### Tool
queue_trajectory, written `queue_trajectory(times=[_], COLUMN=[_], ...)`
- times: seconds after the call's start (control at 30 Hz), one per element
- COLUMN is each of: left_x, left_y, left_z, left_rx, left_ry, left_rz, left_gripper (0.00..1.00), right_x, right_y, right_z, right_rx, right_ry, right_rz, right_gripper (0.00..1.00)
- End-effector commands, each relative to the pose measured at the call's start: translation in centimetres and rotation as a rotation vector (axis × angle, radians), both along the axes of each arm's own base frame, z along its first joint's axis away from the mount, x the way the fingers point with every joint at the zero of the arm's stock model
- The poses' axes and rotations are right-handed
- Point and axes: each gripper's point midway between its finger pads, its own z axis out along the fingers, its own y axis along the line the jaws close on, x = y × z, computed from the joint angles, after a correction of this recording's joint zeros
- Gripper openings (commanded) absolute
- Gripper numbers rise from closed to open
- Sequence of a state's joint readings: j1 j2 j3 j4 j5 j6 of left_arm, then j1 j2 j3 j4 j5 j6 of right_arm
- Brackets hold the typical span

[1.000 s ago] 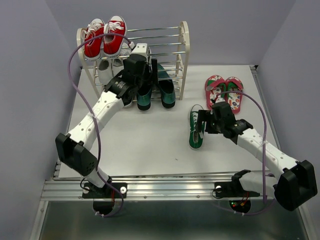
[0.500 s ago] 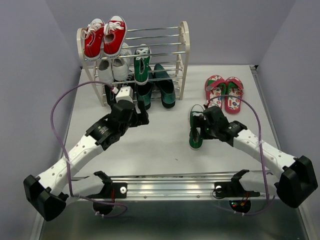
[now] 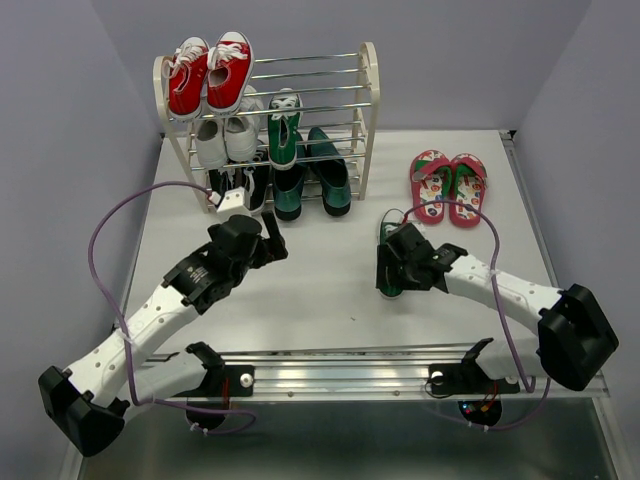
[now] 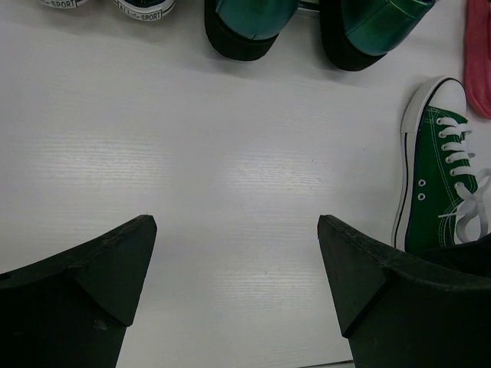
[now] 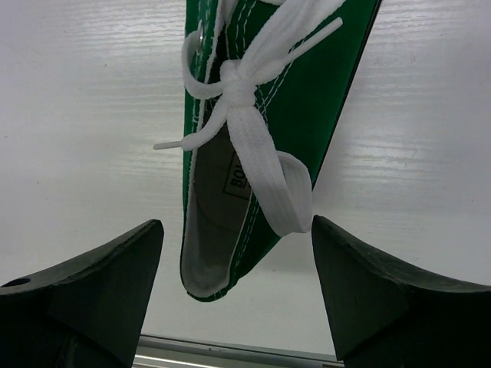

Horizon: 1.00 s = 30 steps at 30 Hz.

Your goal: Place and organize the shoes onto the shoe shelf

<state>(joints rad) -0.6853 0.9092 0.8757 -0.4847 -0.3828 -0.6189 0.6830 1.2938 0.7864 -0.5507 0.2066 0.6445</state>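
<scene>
The shoe shelf (image 3: 371, 100) stands at the back left. One green sneaker (image 3: 284, 125) sits on its middle tier. The teal loafers (image 3: 330, 185) stand at its bottom, and their heels show in the left wrist view (image 4: 249, 27). The other green sneaker (image 3: 391, 245) lies on the table. My right gripper (image 3: 393, 272) is open above its heel, and the heel (image 5: 230, 230) sits between the open fingers (image 5: 92, 284). The flip-flops (image 3: 448, 187) lie on the table at the back right. My left gripper (image 3: 272, 238) is open and empty above the table in front of the shelf (image 4: 238, 253).
Red sneakers (image 3: 208, 75) sit on the top tier, white sneakers (image 3: 225, 135) on the middle tier and black sneakers (image 3: 243, 182) at the bottom left. The grey walls close in on both sides. The metal rail (image 3: 340, 375) runs along the table's near edge.
My left arm has drawn back from the shelf toward the near side, leaving a green sneaker on the middle tier. My right gripper has moved left and lower over the green sneaker on the table.
</scene>
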Motion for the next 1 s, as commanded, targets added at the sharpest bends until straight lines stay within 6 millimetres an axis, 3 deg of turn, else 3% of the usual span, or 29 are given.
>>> queue_trajectory(times=[0.0,0.1,0.13,0.23,0.33,0.6,0.63,0.7,0.73,0.97], left_x=[0.1,0.0,-0.1,-0.1,-0.2,-0.2,-0.2,-0.1,-0.1,-0.1], left_y=[0.7,0.7,0.8,1.0,1.1,1.3,1.4,1.7,1.8,2.0], left_z=[0.7,0.7,0.8,0.9,1.0,1.1,1.2,1.2,1.3,1.6], left_rx=[-0.016,-0.023,-0.025,-0.033,-0.039,-0.04,-0.038,-0.034,-0.035,-0.038], left_ry=[-0.037,-0.039,-0.042,-0.05,-0.054,-0.061,-0.061,-0.062,-0.067,-0.078], left_rz=[0.033,0.037,0.04,0.048,0.055,0.064,0.067,0.086,0.089,0.102], left_gripper=[0.99,0.99,0.99,0.99,0.99,0.99,0.99,0.99,0.99,0.99], right_x=[0.7,0.6,0.6,0.9,1.3,2.6,2.6,2.0,1.9,0.4], right_y=[-0.3,-0.8,-0.6,-1.3,-1.4,0.1,0.5,1.7,2.1,4.3], right_z=[-0.2,-0.6,-0.6,-0.4,0.7,7.7,9.5,11.1,12.9,18.2], right_rx=[-0.023,-0.064,-0.073,-0.103,-0.115,-0.066,-0.03,0.016,0.056,0.173], right_ry=[-0.035,-0.026,-0.026,-0.042,-0.08,-0.252,-0.291,-0.319,-0.357,-0.444], right_rz=[-0.056,-0.07,-0.069,-0.096,-0.093,0.105,0.123,0.224,0.243,0.432], right_gripper=[0.82,0.68,0.5,0.16,0.02,0.01,0.01,0.01,0.01,0.01])
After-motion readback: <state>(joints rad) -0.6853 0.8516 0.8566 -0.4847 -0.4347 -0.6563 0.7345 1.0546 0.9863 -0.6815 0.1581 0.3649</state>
